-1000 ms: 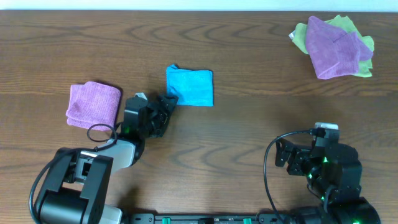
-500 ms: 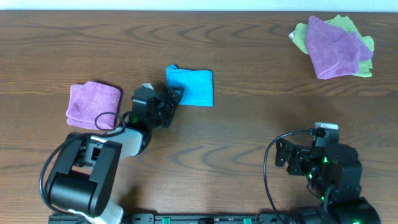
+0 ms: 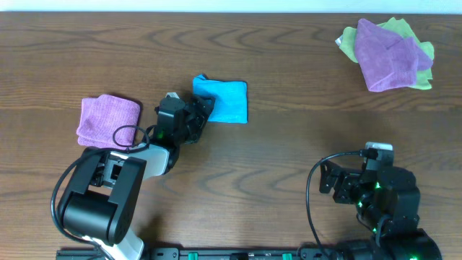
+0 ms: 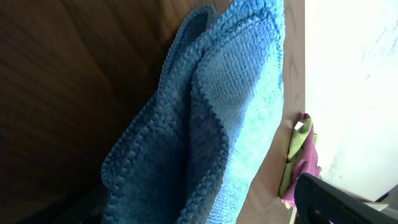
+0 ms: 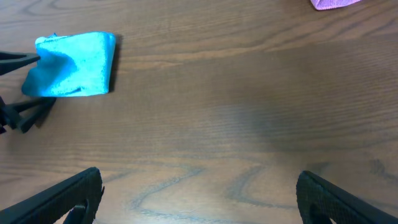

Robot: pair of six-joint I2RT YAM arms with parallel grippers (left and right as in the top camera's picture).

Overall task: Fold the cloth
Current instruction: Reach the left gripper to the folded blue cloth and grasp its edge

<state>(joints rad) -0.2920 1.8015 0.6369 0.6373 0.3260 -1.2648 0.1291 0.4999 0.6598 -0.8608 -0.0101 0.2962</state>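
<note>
Wooden table (image 3: 289,144), left claw (image 3: 205,113) now closer against folded cloth (image 3: 225,100).

folded cloth (image 4: 214,124) close up, wooden table (image 4: 62,87), green and purple cloths (image 4: 300,163) beyond

light: bright, even | shadows: soft | left wrist close-up: dim wood

The cloth (image 3: 224,100) is bright turquoise-blue (its looped weave reads darker in the folds, paler on top). The surface (image 3: 303,137) is dark brown with wavy wood grain. The left purple cloth (image 3: 108,120) is lilac, the right purple cloth (image 3: 386,52) deeper violet, and the lime-green cloth (image 3: 349,43) plain.
</note>
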